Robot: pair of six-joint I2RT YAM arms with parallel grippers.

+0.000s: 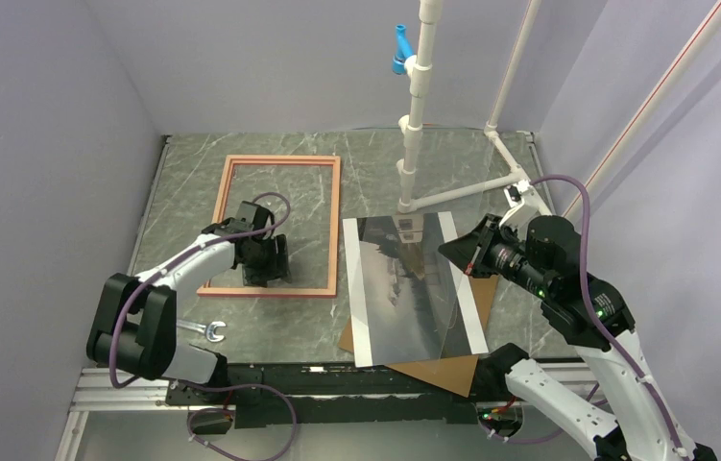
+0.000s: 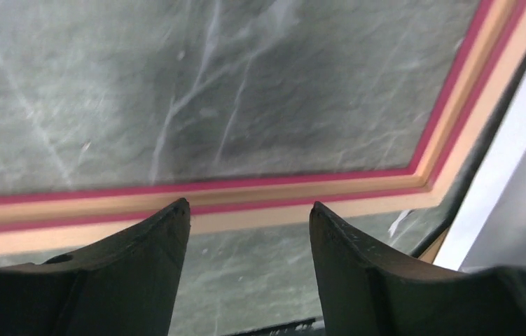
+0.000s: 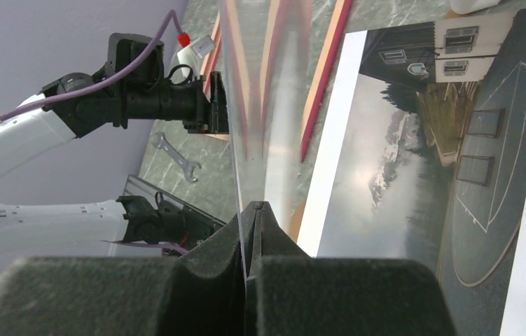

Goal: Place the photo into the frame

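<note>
The salmon-edged frame [image 1: 284,159] lies flat at the back left of the table. My left gripper [image 1: 265,274] hovers open and empty over its near edge; in the left wrist view the frame's near rail [image 2: 246,192] runs just past the gripper [image 2: 249,210]. The photo [image 1: 404,307] lies face up, right of the frame, on the brown backing board [image 1: 433,370]. My right gripper [image 1: 457,252] is over the photo's right side. In the right wrist view it [image 3: 254,206] is shut on the edge of a clear pane [image 3: 267,105] held on edge above the photo [image 3: 400,161].
A metal wrench [image 1: 210,332] lies near the left arm's base. A white pipe stand [image 1: 414,125] with a blue clip rises at the back centre, its foot running to the back right. Purple walls close in on both sides.
</note>
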